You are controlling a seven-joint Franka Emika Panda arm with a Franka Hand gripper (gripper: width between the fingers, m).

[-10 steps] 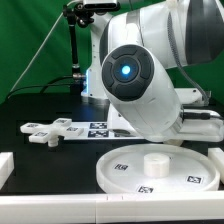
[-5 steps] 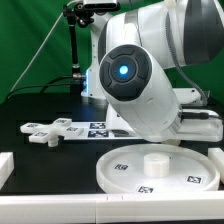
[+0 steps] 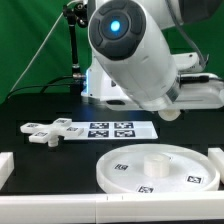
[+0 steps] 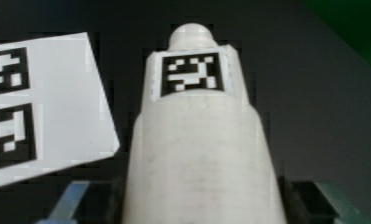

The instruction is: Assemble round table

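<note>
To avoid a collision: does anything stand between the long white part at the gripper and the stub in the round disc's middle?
Nothing visible does. The stub on the round disc is bare on top. The cross-shaped base and marker board lie flat, apart from it. The arm hides the space near the long white part.

The white arm [image 3: 135, 55] bends high across the exterior view, its gripper's [image 4: 185, 203] dark fingers [image 4: 75, 202] closed on the long white part.

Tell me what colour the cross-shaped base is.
The cross-shaped base is white with small black-and-white square tags; the exterior view shows it best.
</note>
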